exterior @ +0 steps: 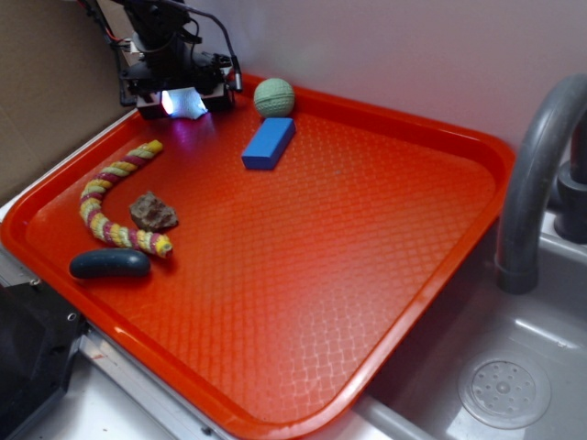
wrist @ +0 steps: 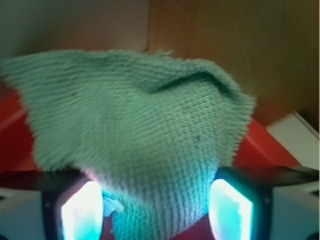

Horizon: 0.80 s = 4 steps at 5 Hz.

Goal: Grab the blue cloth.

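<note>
While the arm reaches down at the tray's [exterior: 385,302] far left corner, its hand [exterior: 183,103] hides most of the blue cloth [exterior: 188,105]. Seen from the wrist, the cloth [wrist: 140,140] sits pinched between glowing fingers [wrist: 80,215], blurred and cut off below.

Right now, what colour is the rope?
Yellow with pink and green bands; exterior view shows it best.

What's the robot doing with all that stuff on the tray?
The gripper is at the far corner of the red tray, with the blue cloth bunched between its fingers. It looks to be grabbing it. The ball, block, rope, rock and dark oval thing lie untouched.
</note>
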Tool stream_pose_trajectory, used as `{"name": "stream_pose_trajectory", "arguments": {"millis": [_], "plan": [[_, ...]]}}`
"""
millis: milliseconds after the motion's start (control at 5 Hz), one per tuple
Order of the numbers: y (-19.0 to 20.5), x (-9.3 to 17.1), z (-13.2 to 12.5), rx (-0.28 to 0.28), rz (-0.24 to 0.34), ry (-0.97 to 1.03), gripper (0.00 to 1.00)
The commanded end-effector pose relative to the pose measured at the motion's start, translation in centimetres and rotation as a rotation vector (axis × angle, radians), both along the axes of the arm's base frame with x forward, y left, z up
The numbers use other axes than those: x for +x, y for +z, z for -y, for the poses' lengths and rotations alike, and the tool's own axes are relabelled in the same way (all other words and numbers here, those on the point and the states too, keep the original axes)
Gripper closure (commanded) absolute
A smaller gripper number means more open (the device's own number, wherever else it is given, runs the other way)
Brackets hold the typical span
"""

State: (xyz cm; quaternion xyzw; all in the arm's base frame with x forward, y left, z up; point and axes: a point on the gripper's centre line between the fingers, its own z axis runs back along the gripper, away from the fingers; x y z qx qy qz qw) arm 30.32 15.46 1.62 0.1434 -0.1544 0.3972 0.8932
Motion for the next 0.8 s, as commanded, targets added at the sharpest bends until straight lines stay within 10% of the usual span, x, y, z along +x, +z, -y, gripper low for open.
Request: {"name": "stream_pose_trajectory", "arguments": {"millis": [0,600], "plan": [[0.4,-1.7,-1.4,0.013,-0.020,0.002,1.00],[1.2,-3.2,-0.8,0.004,-0.025,0.039,1.00]]}}
